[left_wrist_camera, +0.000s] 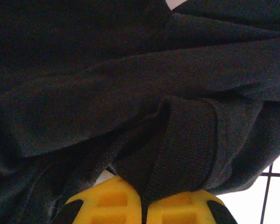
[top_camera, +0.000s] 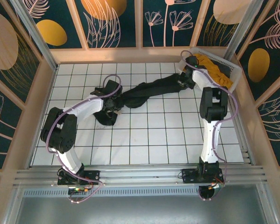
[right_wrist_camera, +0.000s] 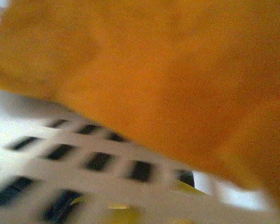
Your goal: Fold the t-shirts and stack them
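**Q:** What is held by the left tool (left_wrist_camera: 142, 205)?

**A:** A fold of the black t-shirt (left_wrist_camera: 130, 93) is pinched between its yellow fingers, which are pressed together on the cloth. More of the shirt is bunched in dark creases just ahead of it.

**Q:** And the right tool (top_camera: 185, 77)?

**A:** It is pressed together as well. The other end of the black t-shirt is drawn up to it, so a grip there is judged likely. What is pinched cannot be told, as its own view is blurred. Just ahead of it the mustard t-shirt (right_wrist_camera: 177, 70) is heaped in the white lattice basket (right_wrist_camera: 84, 149), whose wall is close beside the tool.

**Q:** How is the black shirt arranged?

**A:** It is strung like a twisted rope from one tool to the other over the tiled tabletop (top_camera: 154, 135), with a clump gathered just beside the left tool.

**Q:** How can this step be done well?

**A:** Folding is judged not yet begun, so the shirt must be spread first. The tools should be drawn apart evenly so the twist can fall out, and the cloth then laid flat. Care is needed beside the right tool so that the basket is not snagged.
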Controlling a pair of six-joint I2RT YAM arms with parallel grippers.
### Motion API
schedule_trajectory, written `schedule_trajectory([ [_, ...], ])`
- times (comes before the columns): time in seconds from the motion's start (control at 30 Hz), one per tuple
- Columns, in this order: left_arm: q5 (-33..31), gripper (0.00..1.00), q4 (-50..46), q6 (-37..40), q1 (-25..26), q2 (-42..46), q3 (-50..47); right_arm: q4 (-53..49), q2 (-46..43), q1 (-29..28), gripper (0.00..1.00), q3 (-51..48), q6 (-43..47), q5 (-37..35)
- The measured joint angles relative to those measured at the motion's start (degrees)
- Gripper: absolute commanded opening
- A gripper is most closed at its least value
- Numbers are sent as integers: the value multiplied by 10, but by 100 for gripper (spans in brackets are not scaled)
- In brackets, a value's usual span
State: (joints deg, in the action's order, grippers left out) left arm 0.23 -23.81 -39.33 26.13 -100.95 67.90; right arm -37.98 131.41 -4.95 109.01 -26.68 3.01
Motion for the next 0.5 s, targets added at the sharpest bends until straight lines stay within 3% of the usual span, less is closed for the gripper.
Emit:
schedule_trajectory([
  [0.2,-14,0,-25,13,0,21,2,6,-45,-33,0,-43,2,12],
  [0.5,-127,0,-96,31,-6,178,3,13,-310,-52,0,-233,-57,43],
])
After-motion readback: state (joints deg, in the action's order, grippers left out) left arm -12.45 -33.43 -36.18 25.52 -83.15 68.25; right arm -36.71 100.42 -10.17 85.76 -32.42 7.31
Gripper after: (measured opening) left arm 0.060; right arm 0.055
